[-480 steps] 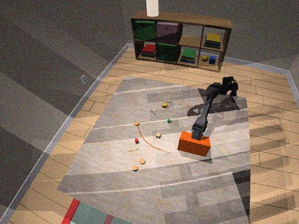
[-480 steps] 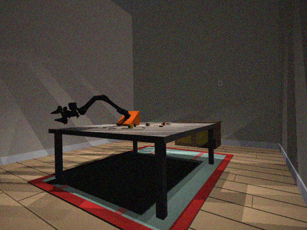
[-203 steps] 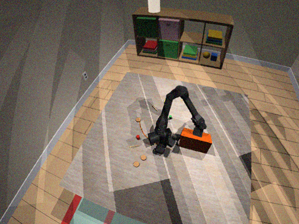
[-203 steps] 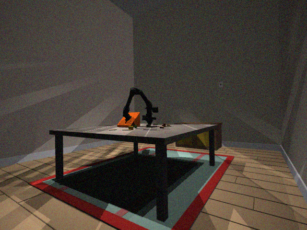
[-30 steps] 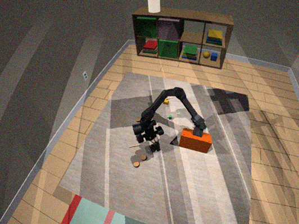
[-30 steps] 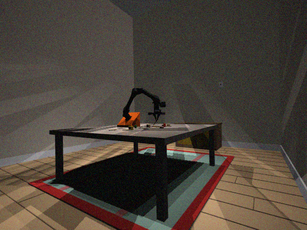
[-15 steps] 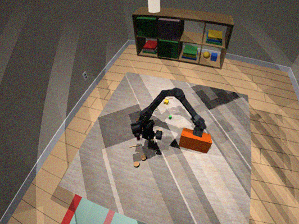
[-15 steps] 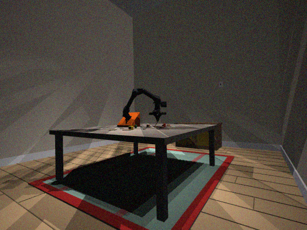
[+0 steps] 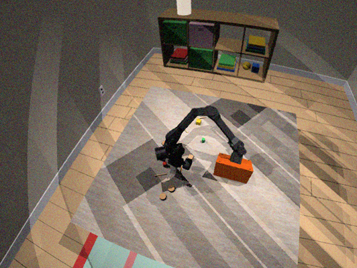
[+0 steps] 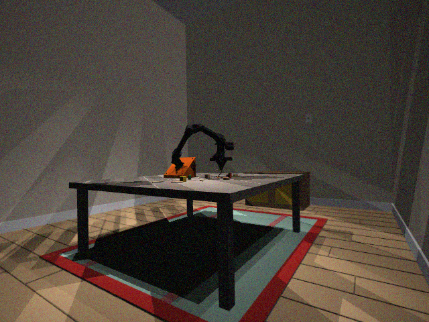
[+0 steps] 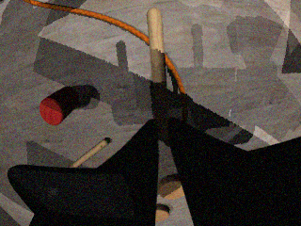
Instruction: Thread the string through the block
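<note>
My gripper [image 10: 221, 168] [image 11: 162, 124] points down over the table, shut on the light wooden stick [image 11: 156, 42]. The stick's rounded end sticks out past the fingertips. An orange string [image 11: 105, 18] curves from the fingertip area behind the stick to the top left of the wrist view. A small wooden block [image 9: 190, 156] [image 10: 207, 176] is on the table beside the arm's hand; its hole cannot be made out. The block is out of the wrist view. Which wooden button holds the string cannot be told.
A loose stick [image 9: 160, 175] [image 11: 91, 153] and a red cylinder [image 9: 165, 164] [image 11: 52, 111] lie near the gripper. Round wooden discs [image 9: 162, 196] [image 11: 171, 185] lie beyond. A yellow cube [image 9: 198, 121] and a green piece [image 9: 203, 139] are farther back. The arm's orange base [image 9: 232, 170] is at the right.
</note>
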